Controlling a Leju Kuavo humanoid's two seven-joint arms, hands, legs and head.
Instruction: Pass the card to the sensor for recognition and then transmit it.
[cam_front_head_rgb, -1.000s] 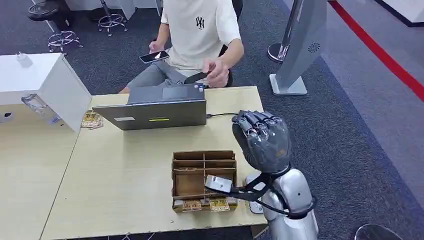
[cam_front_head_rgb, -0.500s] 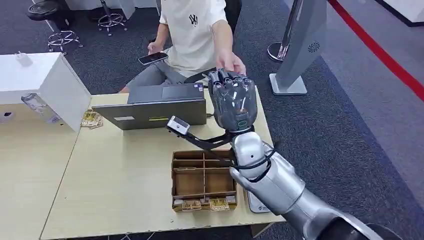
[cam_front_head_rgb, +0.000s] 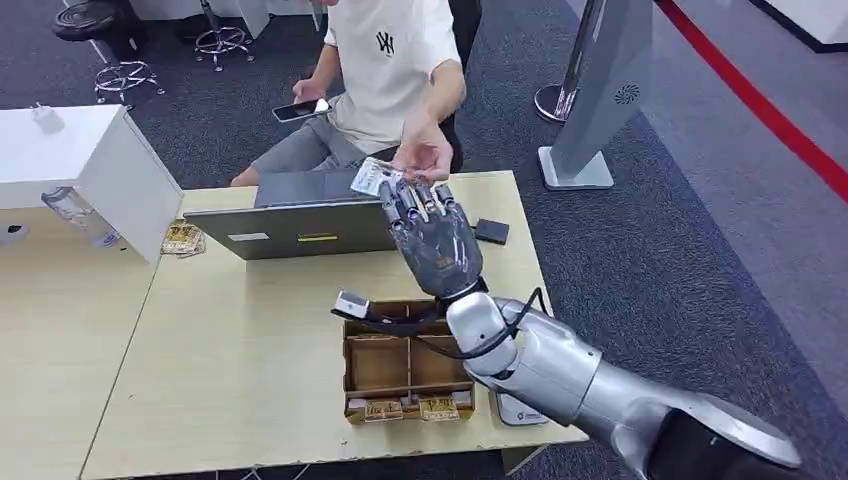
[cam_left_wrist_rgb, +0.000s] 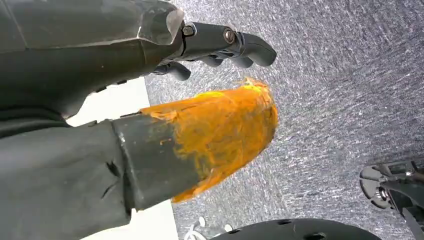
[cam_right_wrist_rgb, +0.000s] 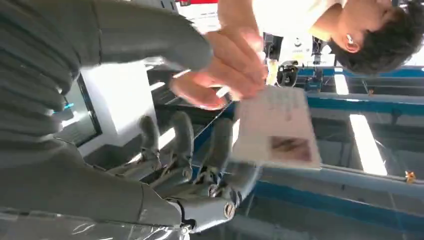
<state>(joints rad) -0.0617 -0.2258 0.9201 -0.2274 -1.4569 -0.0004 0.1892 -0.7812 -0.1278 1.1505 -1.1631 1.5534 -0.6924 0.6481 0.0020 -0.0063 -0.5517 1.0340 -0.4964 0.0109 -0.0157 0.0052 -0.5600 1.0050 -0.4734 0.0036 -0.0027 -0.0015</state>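
Note:
My right hand (cam_front_head_rgb: 432, 238) reaches forward over the laptop (cam_front_head_rgb: 310, 225) toward a seated person. A white card (cam_front_head_rgb: 374, 178) with print on it sticks out past the fingertips (cam_front_head_rgb: 412, 196). In the right wrist view the card (cam_right_wrist_rgb: 278, 128) lies against my fingers (cam_right_wrist_rgb: 220, 142) while the person's hand (cam_right_wrist_rgb: 227, 70) pinches its far edge. That same hand (cam_front_head_rgb: 422, 156) hovers palm up just beyond the card. A small black square device (cam_front_head_rgb: 491, 231) lies on the table right of my hand. My left hand (cam_left_wrist_rgb: 125, 60) hangs over the carpet, its fingers apart and holding nothing.
A cardboard organiser (cam_front_head_rgb: 408, 360) with compartments stands near the table's front edge, under my right forearm. A white flat device (cam_front_head_rgb: 520, 408) lies beside it. A white box (cam_front_head_rgb: 95, 165) occupies the left table. A grey floor stand (cam_front_head_rgb: 600, 90) is at the back right. The person's other hand holds a phone (cam_front_head_rgb: 300, 108).
My right arm has swung from the table's front right corner and forward over the organiser toward the person. The card now shows at the fingertips, and the person's hand has come to it.

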